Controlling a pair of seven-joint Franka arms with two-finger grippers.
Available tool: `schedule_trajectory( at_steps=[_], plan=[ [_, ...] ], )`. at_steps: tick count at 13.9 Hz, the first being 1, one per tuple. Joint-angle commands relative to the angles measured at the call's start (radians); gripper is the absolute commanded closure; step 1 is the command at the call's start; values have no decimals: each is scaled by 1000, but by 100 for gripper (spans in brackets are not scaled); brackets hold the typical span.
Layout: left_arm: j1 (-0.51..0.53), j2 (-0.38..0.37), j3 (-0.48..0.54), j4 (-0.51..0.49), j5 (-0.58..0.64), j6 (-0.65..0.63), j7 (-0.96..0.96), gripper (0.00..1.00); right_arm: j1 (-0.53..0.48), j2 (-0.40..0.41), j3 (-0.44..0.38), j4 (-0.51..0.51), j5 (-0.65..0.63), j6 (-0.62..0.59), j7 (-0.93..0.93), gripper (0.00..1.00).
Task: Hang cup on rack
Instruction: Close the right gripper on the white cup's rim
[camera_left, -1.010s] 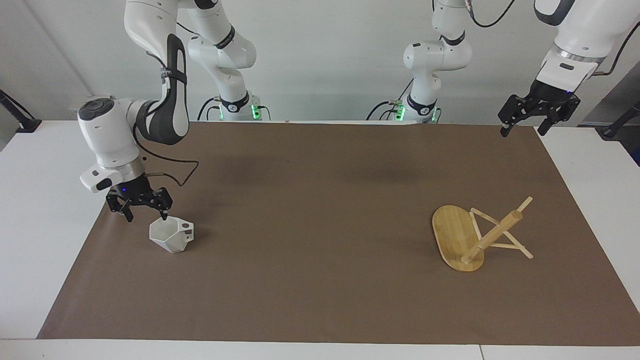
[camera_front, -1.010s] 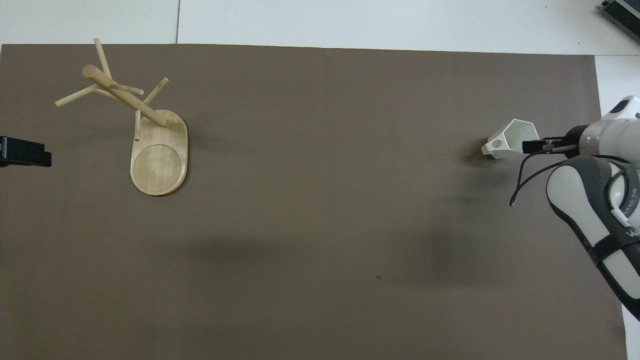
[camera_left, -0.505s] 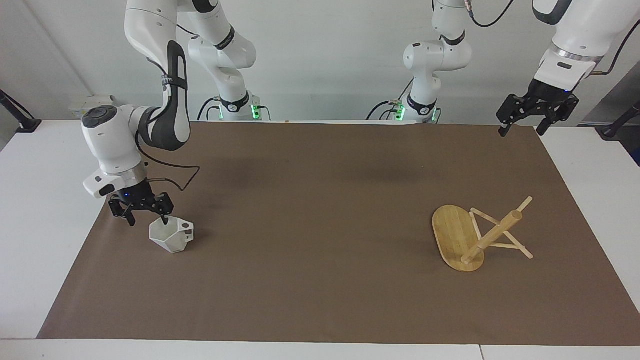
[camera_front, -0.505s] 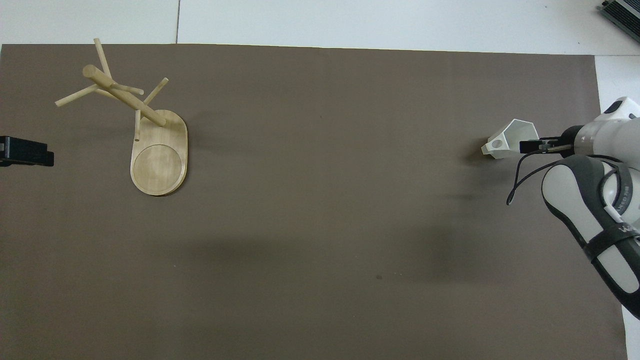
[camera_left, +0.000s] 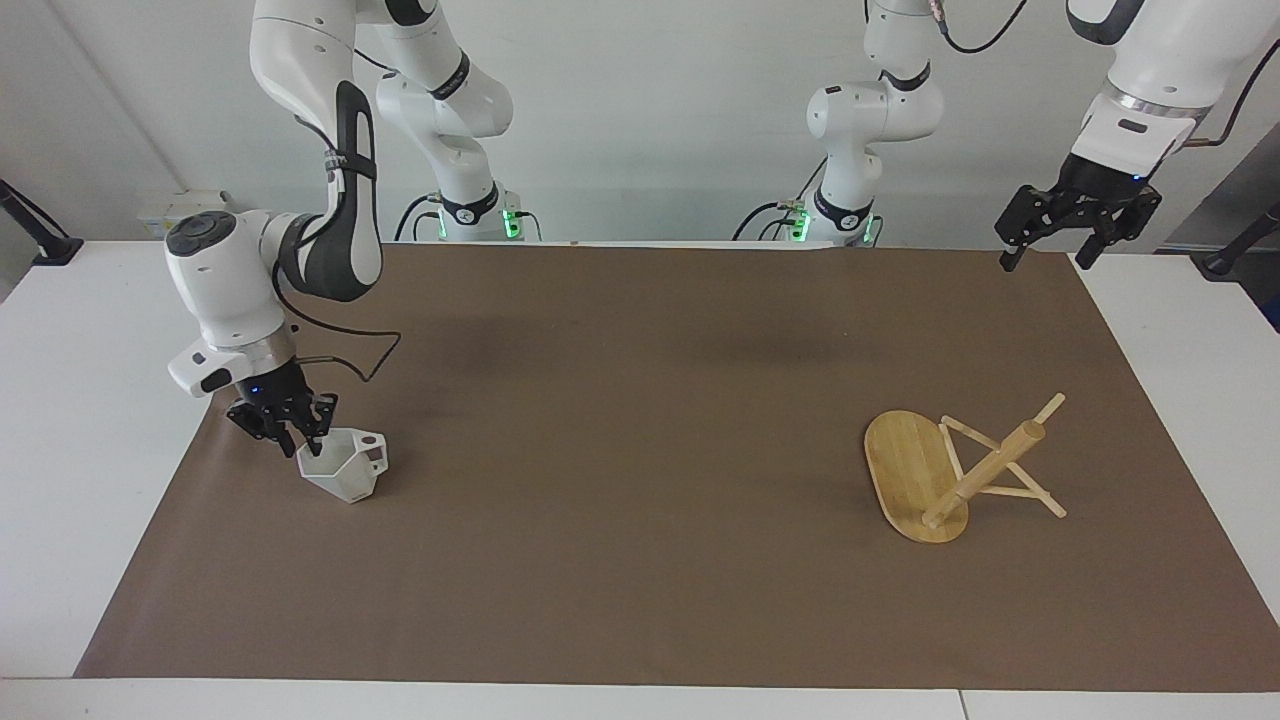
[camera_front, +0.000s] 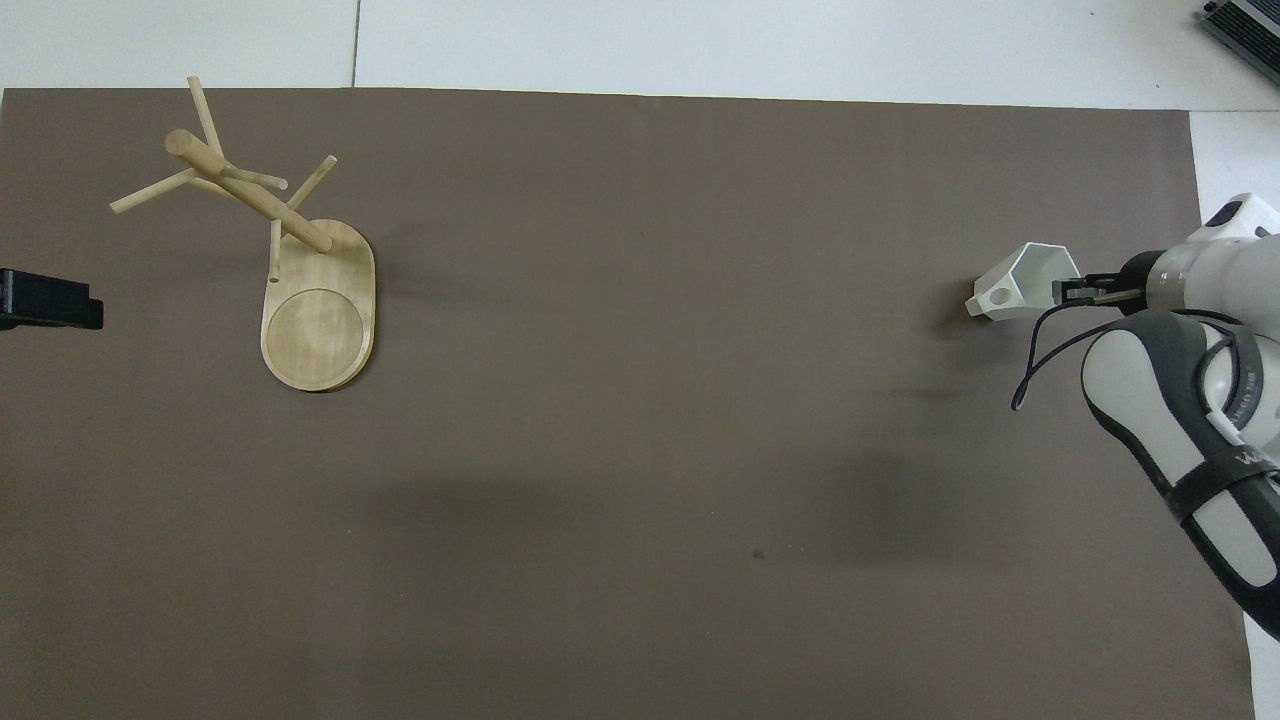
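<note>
Right claw closing on the cup's rim, at the right arm's end of the bench.

The cup sits on the brown mat, well apart from the rack, and the right claw's fingers are closing about the rim, on the side away from the handle with its round hole. The rack stands on its oval base toward the left arm's end of the mat, its post and thin pegs bare. The left claw waits high over the mat's side edge, level with the rack, fingers spread, gripping nothing. The dark band on the right arm carries white lettering, too partial to read.
</note>
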Motion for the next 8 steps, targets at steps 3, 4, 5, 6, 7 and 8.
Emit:
schedule_trajectory(
  at_steps=[3,4,5,6,7,8],
  plan=[
    [-10,-7,4,0,16,-3,-2,0,1,-8,6,-2,-18,-13,-18,100],
    [-10,-7,4,0,16,-3,-2,0,1,-8,6,-2,-18,-13,-10,100],
    [-10,-7,4,0,16,-4,-2,0,1,-8,6,-2,-18,-13,-6,100],
    [-10,-7,4,0,16,-4,-2,0,1,-8,6,-2,-18,-15,-4,100],
    [-12,-7,4,0,16,-4,-5,0,1,-8,8,0,-18,-21,-4,100],
    [-12,-7,4,0,16,-4,-5,0,1,-8,9,4,-18,-33,-3,100]
  ],
)
